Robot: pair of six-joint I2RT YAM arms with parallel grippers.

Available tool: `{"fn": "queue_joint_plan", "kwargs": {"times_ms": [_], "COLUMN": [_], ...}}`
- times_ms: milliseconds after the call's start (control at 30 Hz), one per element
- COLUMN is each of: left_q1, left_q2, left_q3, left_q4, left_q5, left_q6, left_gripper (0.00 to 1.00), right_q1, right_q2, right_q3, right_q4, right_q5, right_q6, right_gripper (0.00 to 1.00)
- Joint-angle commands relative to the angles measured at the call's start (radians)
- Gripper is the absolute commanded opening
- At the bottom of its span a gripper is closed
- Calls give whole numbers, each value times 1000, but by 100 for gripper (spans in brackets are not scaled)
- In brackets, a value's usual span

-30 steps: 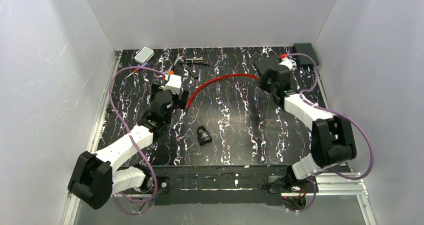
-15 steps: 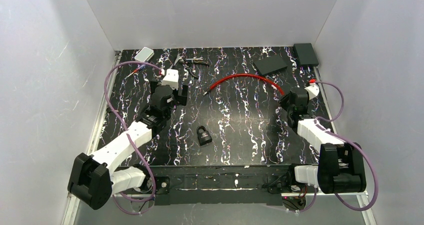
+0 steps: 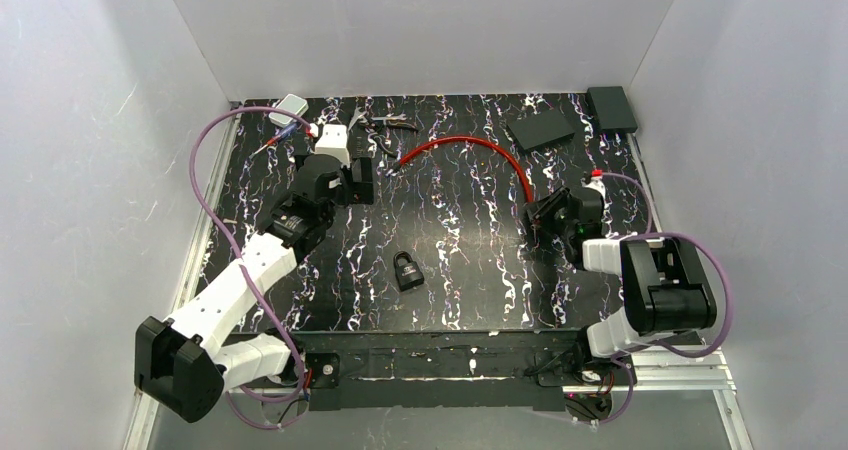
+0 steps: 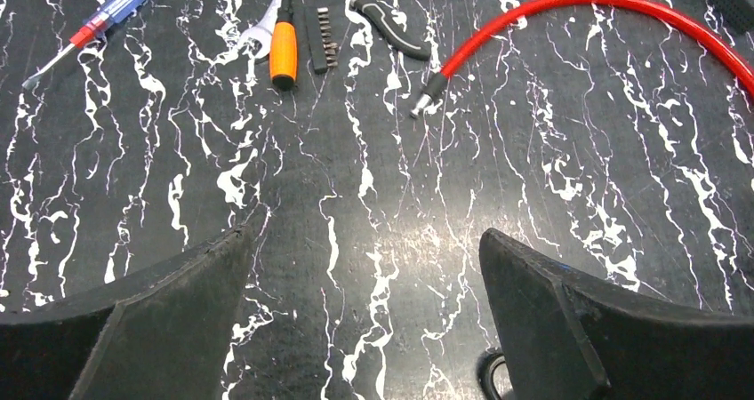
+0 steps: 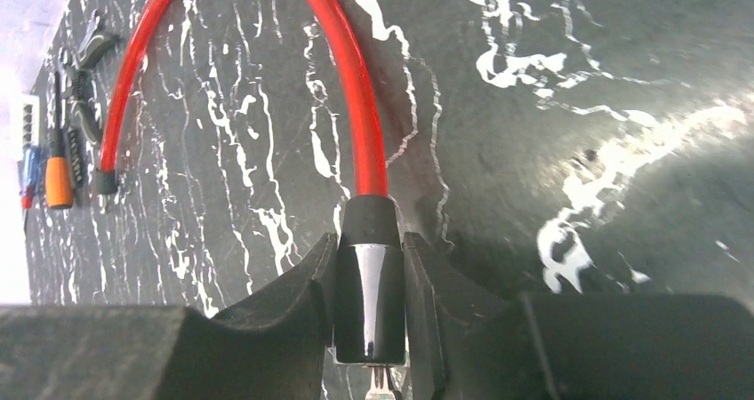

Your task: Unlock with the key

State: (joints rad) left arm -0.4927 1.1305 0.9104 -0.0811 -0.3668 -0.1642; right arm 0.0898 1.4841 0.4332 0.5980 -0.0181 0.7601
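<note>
A small black padlock [image 3: 406, 269] lies on the black marbled table [image 3: 470, 260], apart from both grippers. A red cable [image 3: 470, 144] arcs across the back. My right gripper [image 3: 537, 213] is shut on the cable's glossy black end barrel [image 5: 369, 284]; a small metal piece [image 5: 378, 384] like a key pokes out under the barrel. The red cable [image 5: 351, 80] runs away from the jaws. My left gripper [image 3: 355, 180] is open and empty above the table at back left, shown also in the left wrist view [image 4: 364, 236]. A dark ring [image 4: 491, 378] shows by its right finger; I cannot tell what it is.
Tools lie at the back left: an orange-handled screwdriver [image 4: 283, 49], a bit holder [image 4: 322, 40], pliers [image 4: 391, 22], a blue and red screwdriver [image 4: 98, 18]. A white box [image 3: 288, 108] sits nearby. Two black boxes [image 3: 540, 130] [image 3: 611, 107] sit at the back right.
My right gripper has pulled back toward the near edge and then left, dragging the cable's black end with it. My left gripper has moved farther back, and the cable's free end slid toward the tools.
</note>
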Motion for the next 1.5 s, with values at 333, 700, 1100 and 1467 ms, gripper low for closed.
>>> {"fn": "queue_joint_plan", "kwargs": {"times_ms": [333,700,1100,1467], "left_q1": [5,5,5,5], "left_q2": [-59,-115,-217,-325], "left_q3": [-13,-18,-49,-88], "left_q4": [-40,-53,-45,-34], "left_q5": [-16,-10,-19,-278], "left_q6": [5,25,44,-9], "left_gripper": [98,98,98,98], "right_q1": [-22,-45,-40,102], "right_q2": [-4,-173,-367,-510], "right_q3": [106,184,263,288], "right_q4": [-50,-320,-586,-698], "right_q5": [-32,66,25,12], "right_q6": [-20,-147,-243,-187], "right_gripper": [60,88,98,98]}}
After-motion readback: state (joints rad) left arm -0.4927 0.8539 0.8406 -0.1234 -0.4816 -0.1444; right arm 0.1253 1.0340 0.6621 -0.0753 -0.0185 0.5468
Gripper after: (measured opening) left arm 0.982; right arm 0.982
